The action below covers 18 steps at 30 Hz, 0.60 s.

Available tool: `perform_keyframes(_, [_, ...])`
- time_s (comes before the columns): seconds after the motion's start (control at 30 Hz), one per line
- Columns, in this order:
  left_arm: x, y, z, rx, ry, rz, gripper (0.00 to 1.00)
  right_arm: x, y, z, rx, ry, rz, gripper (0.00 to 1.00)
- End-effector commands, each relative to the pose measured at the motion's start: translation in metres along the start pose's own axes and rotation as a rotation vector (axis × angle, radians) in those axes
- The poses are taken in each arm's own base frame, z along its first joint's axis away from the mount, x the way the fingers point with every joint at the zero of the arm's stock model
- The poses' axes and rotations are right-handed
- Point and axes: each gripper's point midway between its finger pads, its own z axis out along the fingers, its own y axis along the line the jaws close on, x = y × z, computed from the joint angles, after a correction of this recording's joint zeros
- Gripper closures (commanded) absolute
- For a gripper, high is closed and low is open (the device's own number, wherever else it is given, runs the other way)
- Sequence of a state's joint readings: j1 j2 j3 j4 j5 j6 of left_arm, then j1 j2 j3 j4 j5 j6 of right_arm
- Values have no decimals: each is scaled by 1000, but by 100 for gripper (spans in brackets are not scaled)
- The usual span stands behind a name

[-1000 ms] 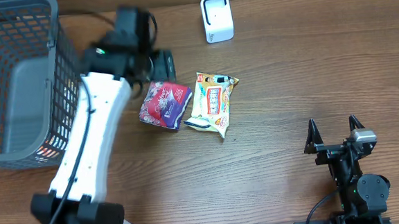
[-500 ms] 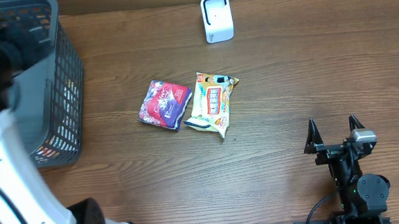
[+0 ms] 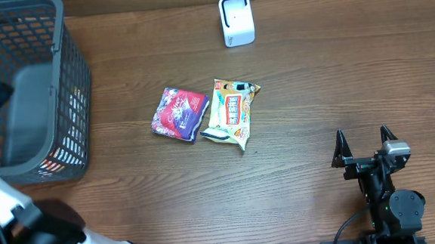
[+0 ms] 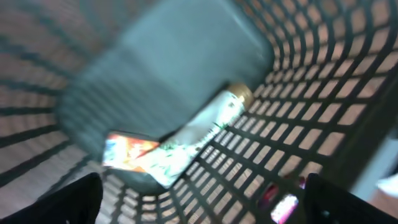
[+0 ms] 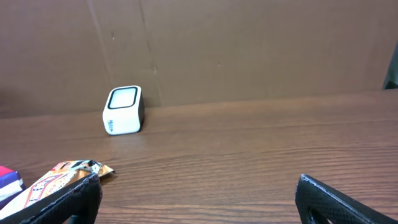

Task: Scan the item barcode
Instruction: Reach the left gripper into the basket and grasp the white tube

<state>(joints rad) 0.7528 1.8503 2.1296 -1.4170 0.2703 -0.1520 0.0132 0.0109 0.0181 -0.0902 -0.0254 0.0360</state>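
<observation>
Orange packet in basket looks light, crinkly, slippery; pinch across its flat middle. Left gripper fingers wide, empty; right gripper wide too.

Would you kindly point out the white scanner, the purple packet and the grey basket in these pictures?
white scanner (image 3: 236, 19), overhead view, on its front face.
purple packet (image 3: 179, 114), overhead view, on the middle of its wrapper.
grey basket (image 3: 76, 100), overhead view, on its right mesh wall.
</observation>
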Motion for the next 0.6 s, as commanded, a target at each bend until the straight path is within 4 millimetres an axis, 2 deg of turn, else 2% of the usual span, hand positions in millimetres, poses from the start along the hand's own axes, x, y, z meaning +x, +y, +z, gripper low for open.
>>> perform_keyframes(0.0, [6, -5, 41, 61, 99, 85, 4, 1, -2, 0, 7, -5, -3, 0])
perform_keyframes(0.07, [6, 3, 68, 53, 147, 70, 4, 1, -2, 0, 7, -5, -3, 0])
perform_keyframes(0.23, [14, 12, 105, 64, 234, 103, 11, 1, -2, 0, 7, -5, -3, 0])
perform_keyframes(0.43, [40, 11, 148, 91, 379, 141, 13, 1, -2, 0, 8, -5, -3, 0])
perform_keyframes(0.57, [60, 2, 171, 100, 469, 191, 13, 1, -2, 0, 7, -5, -3, 0])
